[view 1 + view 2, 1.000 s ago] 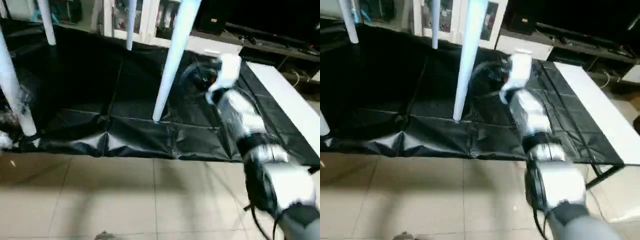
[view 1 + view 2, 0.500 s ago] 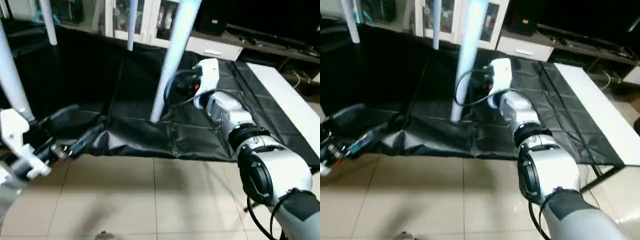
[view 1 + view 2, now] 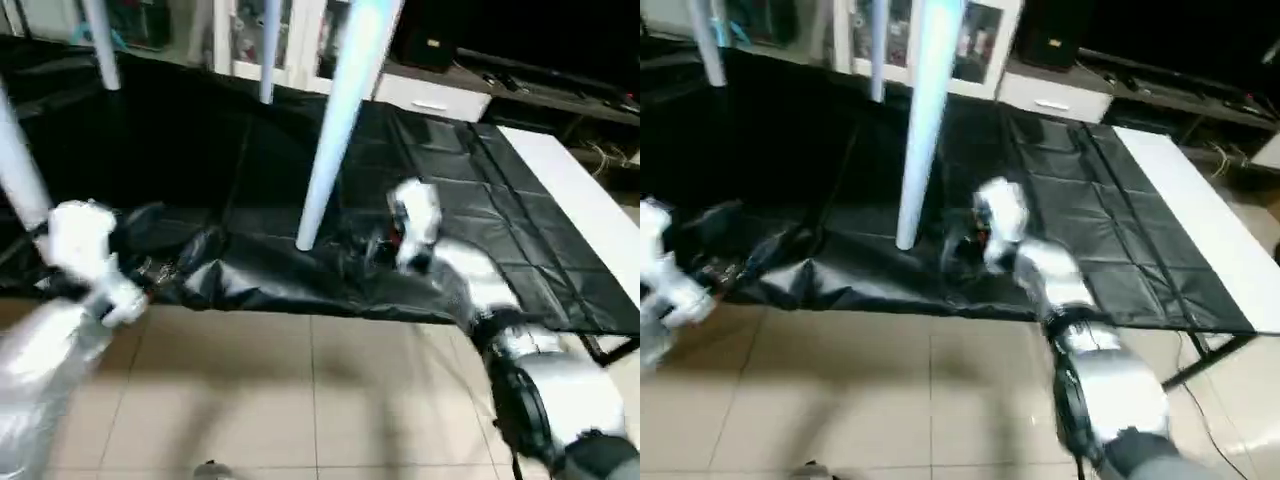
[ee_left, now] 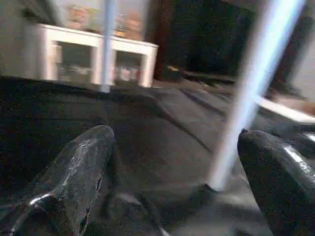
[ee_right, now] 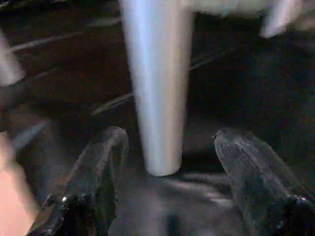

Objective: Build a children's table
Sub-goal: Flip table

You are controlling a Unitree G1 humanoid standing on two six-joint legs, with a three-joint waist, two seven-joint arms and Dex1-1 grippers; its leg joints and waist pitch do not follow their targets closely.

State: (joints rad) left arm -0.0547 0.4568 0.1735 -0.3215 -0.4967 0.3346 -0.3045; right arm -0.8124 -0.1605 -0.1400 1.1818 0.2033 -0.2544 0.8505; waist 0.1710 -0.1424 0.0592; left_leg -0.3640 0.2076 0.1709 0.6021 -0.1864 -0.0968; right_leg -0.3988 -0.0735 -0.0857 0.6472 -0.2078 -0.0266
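Table leg (image 3: 335, 125) stands upright at frame centre, foot planted in black sheet (image 3: 480, 230); three more legs along upper left.

Right gripper (image 5: 165, 169) gapes around leg base, holding nothing. Left gripper (image 4: 172, 162) spread wide, empty, at left edge.

Risks:
- crooked closure knocks leg sideways in socket
- sheet snags finger

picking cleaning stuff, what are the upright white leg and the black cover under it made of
Leg: looks like smooth white plastic tube, with an even, slightly glossy surface, though painted metal can't be excluded.
Black cover: seems a thin plastic sheet or coated fabric; it shows fold creases, wrinkles and shiny highlights.
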